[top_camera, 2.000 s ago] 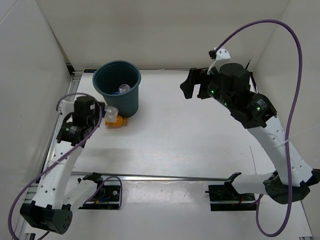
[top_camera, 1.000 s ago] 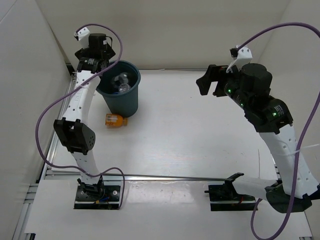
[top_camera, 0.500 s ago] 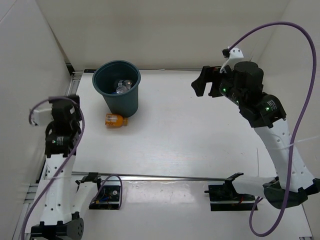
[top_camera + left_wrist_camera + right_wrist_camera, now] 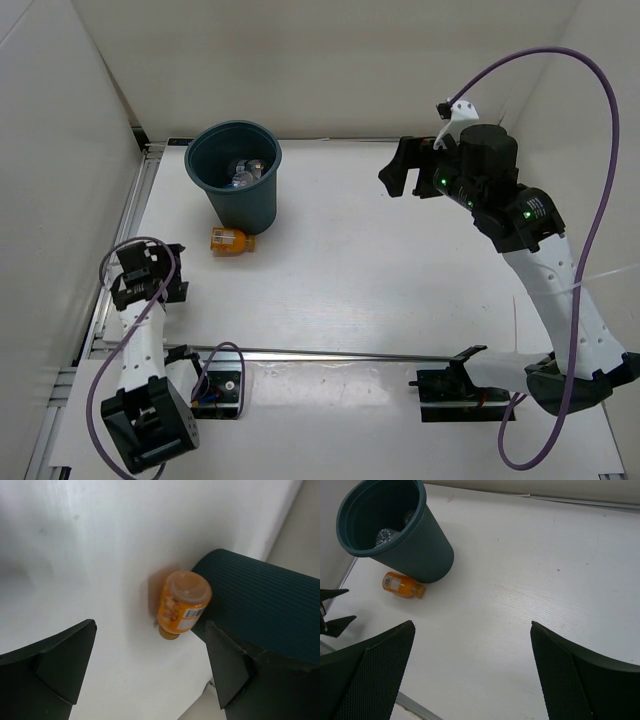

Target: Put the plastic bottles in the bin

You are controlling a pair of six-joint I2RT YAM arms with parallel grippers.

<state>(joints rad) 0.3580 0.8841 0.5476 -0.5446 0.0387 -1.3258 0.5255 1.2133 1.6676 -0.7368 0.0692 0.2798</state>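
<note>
The dark teal bin [image 4: 246,206] stands at the back left with clear plastic bottles [image 4: 244,172] lying inside it. A short orange bottle [image 4: 229,241] lies on its side on the table against the bin's base. My left gripper [image 4: 172,272] is low at the left, open and empty, facing the orange bottle [image 4: 183,604] from a short way off, with the bin [image 4: 270,600] just behind it. My right gripper [image 4: 392,172] hangs open and empty high over the back right. From there it looks down on the bin [image 4: 422,555] and the orange bottle [image 4: 401,584].
White walls close in the table on the left, back and right. A metal rail [image 4: 330,354] runs along the near edge in front of the arm bases. The left gripper's fingertips [image 4: 334,625] show at the left edge of the right wrist view.
My left arm has swung back from above the bin and come down low at the left front, facing the orange bottle. My right gripper has drifted slightly left.
</note>
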